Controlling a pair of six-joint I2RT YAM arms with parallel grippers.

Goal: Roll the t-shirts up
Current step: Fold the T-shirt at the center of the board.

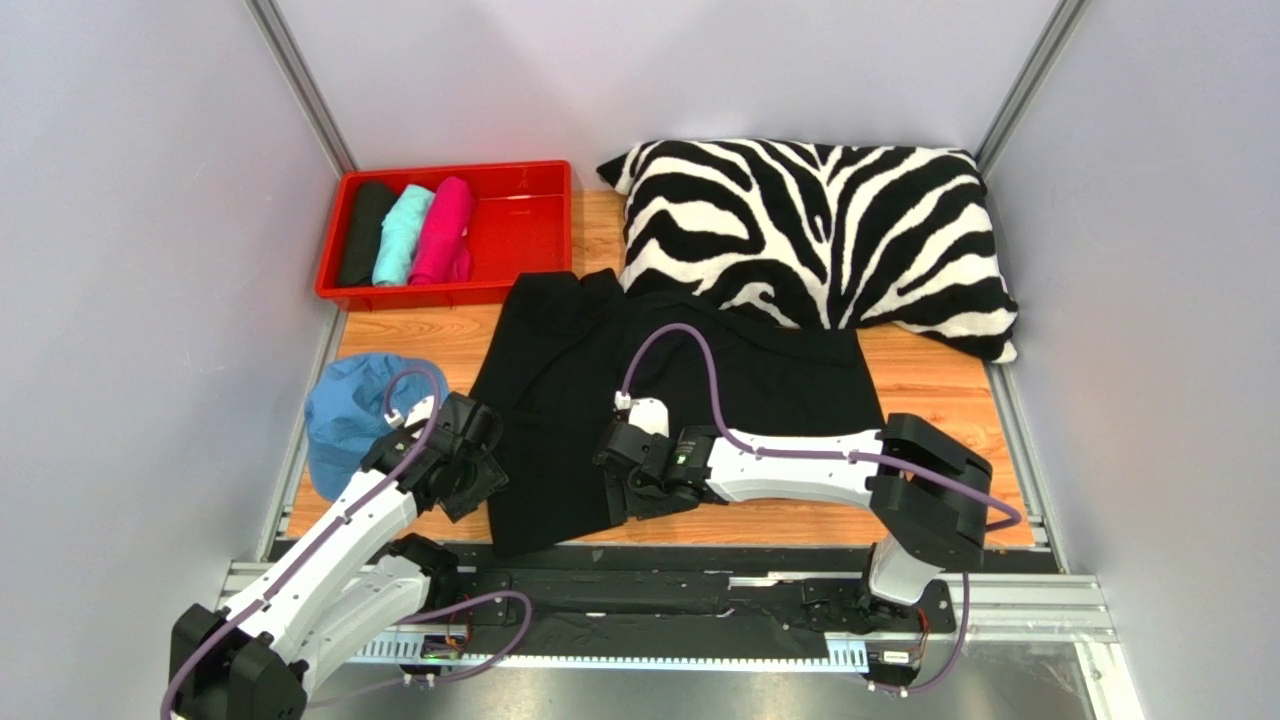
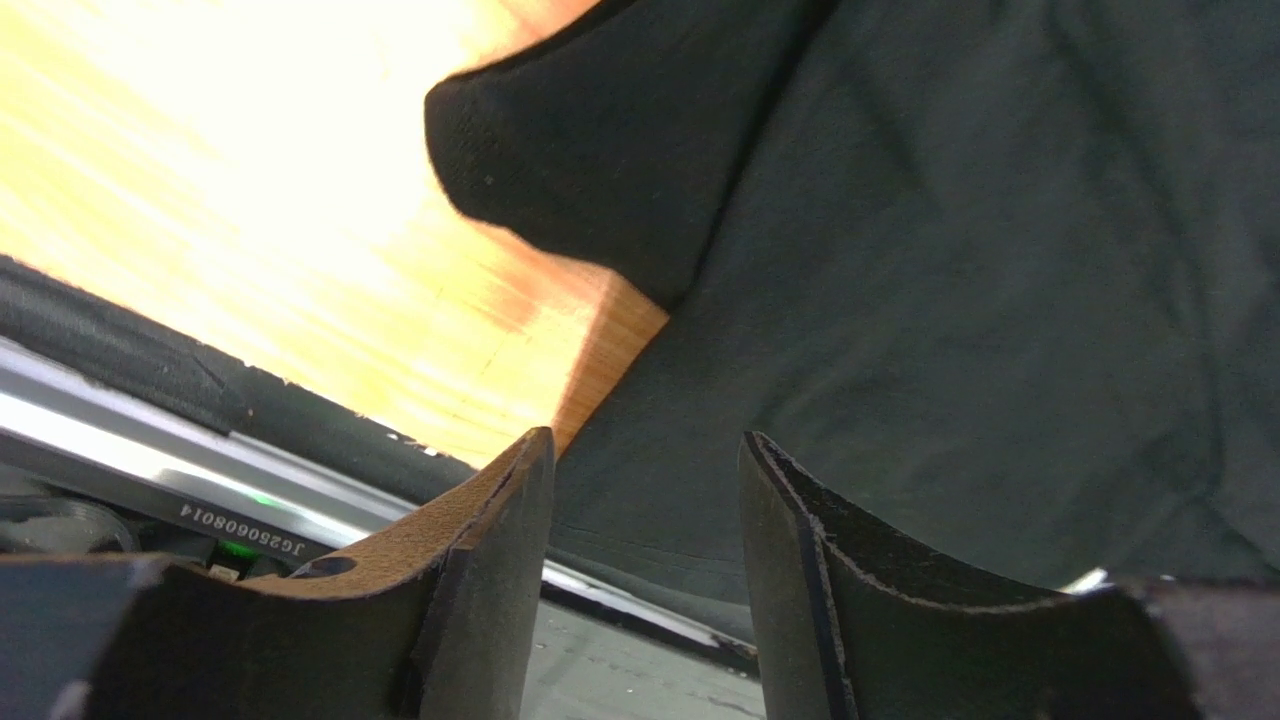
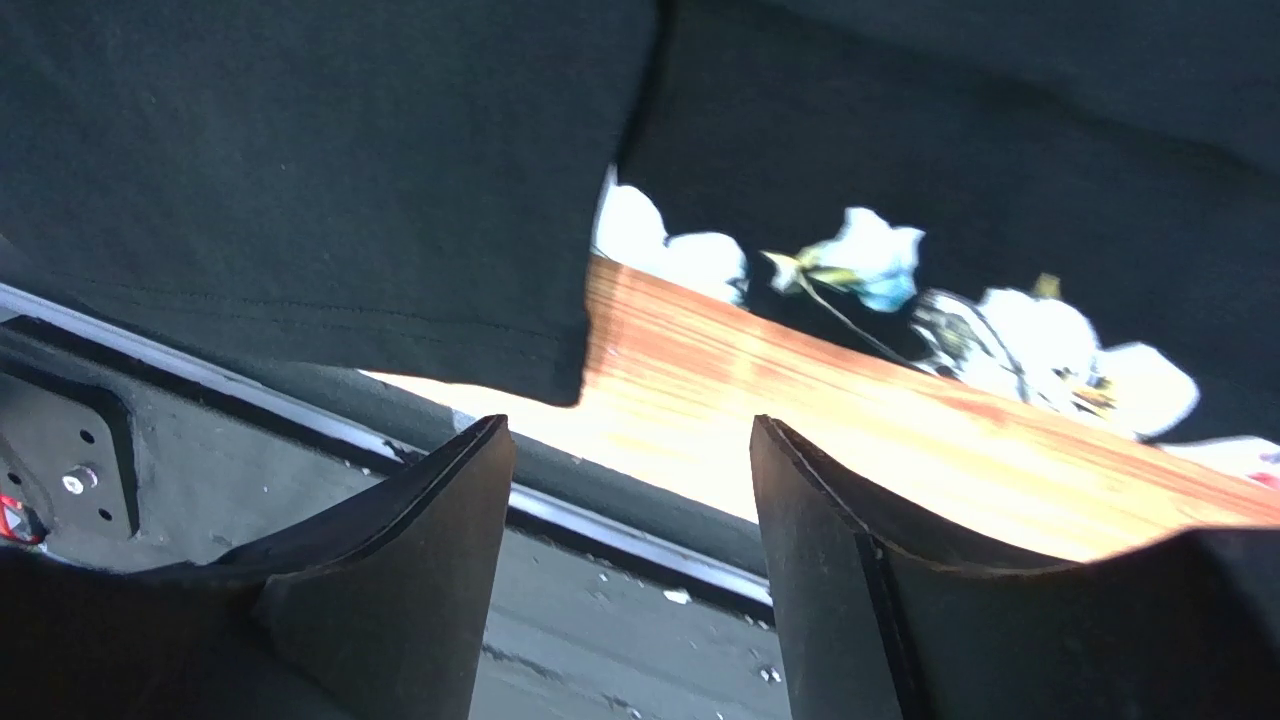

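Black t-shirt (image 1: 676,383) lies spread on table (image 1: 939,393), hem toward arms. Left gripper (image 2: 646,458) and right gripper (image 3: 631,443) poised at hem, jaws spread, nothing pinched; contact with cloth unclear. Rolling seemingly not yet begun. Next move calls for even pinch near both hem corners.

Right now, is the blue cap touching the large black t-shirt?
Apart. The top external view shows a strip of bare wooden table between the blue cap and the black t-shirt.

on the wooden table (image 1: 932,383) lie a black t-shirt (image 1: 661,405), red tray (image 1: 526,225), zebra pillow (image 1: 819,225) and blue cloth (image 1: 353,413).
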